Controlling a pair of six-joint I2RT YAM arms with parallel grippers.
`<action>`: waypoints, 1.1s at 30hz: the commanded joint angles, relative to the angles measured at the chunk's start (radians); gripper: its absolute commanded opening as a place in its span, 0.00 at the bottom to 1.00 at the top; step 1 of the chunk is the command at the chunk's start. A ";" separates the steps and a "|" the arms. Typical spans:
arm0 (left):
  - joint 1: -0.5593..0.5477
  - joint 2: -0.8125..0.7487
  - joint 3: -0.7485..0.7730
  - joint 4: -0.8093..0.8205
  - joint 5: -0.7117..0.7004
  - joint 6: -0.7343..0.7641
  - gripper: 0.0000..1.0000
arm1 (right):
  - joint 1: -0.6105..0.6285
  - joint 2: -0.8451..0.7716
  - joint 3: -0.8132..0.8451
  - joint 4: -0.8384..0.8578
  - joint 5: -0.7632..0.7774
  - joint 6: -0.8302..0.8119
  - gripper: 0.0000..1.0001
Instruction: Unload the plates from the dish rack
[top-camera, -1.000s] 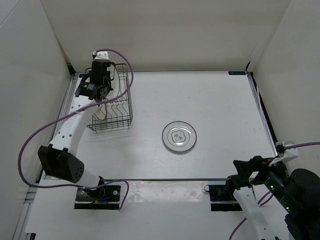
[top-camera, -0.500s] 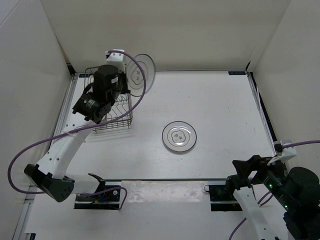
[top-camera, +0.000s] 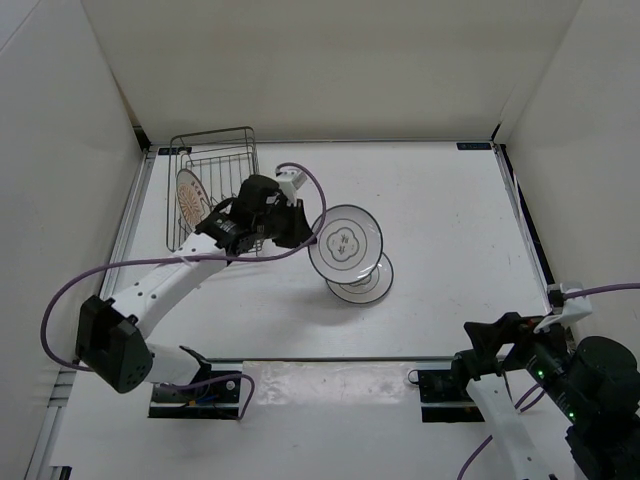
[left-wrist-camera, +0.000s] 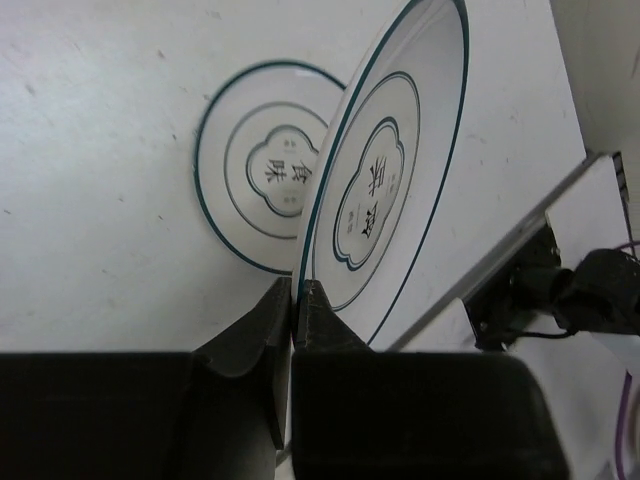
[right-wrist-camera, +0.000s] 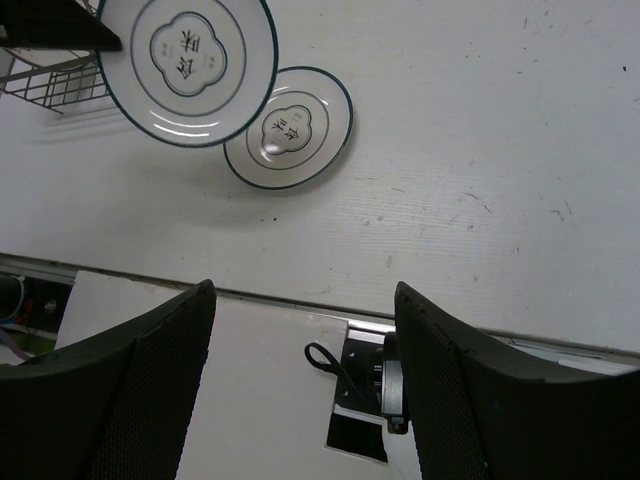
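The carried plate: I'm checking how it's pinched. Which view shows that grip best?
Left wrist: the carried plate fills part of the frame, its rim clamped edge-on in the left tool. Top external shows it tilted, the grip too small to judge. Right wrist shows its patterned face from afar, the grip mostly cut off.

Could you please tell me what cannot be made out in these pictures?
Top view: the held plate covers part of the plate on the table; whether they touch is unclear.
Top view: the left arm hides the near end of the rack; the plate in the rack is too small to show its pattern in detail.
Right wrist view: the picture's edge cuts off the rack.
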 joint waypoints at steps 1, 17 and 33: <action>0.006 0.038 -0.026 0.099 0.147 -0.077 0.05 | -0.001 -0.009 -0.010 -0.278 -0.018 0.007 0.75; -0.031 0.310 -0.029 0.196 0.107 -0.039 0.05 | 0.002 -0.031 -0.035 -0.285 -0.018 -0.004 0.79; -0.036 0.457 0.109 0.133 0.085 -0.013 0.46 | 0.006 -0.028 -0.061 -0.272 -0.004 -0.010 0.79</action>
